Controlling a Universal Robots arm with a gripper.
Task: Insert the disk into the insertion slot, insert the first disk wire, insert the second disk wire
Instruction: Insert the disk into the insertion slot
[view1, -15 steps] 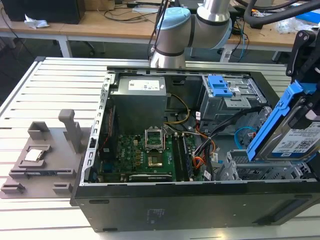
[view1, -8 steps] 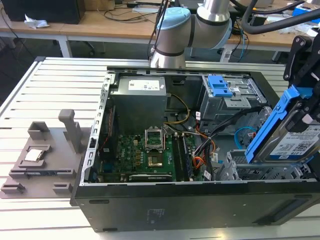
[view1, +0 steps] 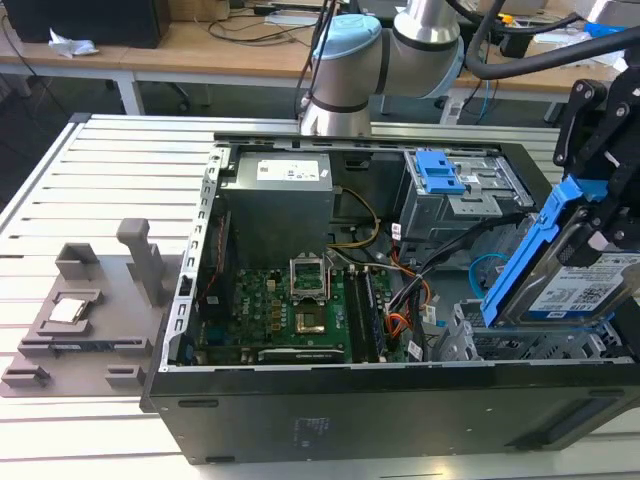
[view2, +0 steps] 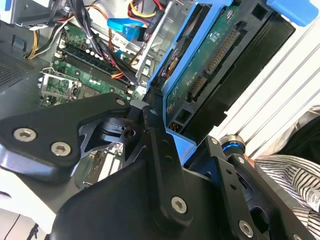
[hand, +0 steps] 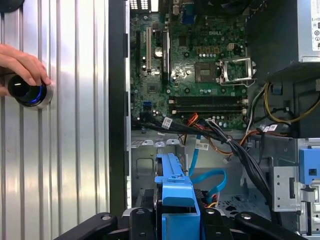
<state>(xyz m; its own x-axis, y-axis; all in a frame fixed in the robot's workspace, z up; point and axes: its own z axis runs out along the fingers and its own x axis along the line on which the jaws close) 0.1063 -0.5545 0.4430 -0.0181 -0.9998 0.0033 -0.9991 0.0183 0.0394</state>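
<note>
My gripper (view1: 598, 205) is shut on the disk (view1: 575, 285), a silver drive with a white label in a bright blue carrier. I hold it tilted on edge at the exterior view's right, over the front right corner of the open computer case. Just below it sits the insertion slot (view1: 480, 342), a perforated silver cage. The second wrist view shows the disk's green circuit board (view2: 210, 60) between my black fingers (view2: 156, 142). Edge-on in the first wrist view, the blue carrier (hand: 175, 192) hangs above the cage (hand: 145, 162). A loose blue cable (hand: 207, 175) and an orange-black wire bundle (hand: 215, 131) lie beside it.
A taller grey cage (view1: 455, 205) with a blue latch (view1: 437, 172) stands behind the slot. The motherboard (view1: 290, 310) and power supply (view1: 280, 200) fill the case. A grey fixture (view1: 90, 310) lies on the slatted table. A hand (hand: 20, 62) rests on a round knob (hand: 27, 94).
</note>
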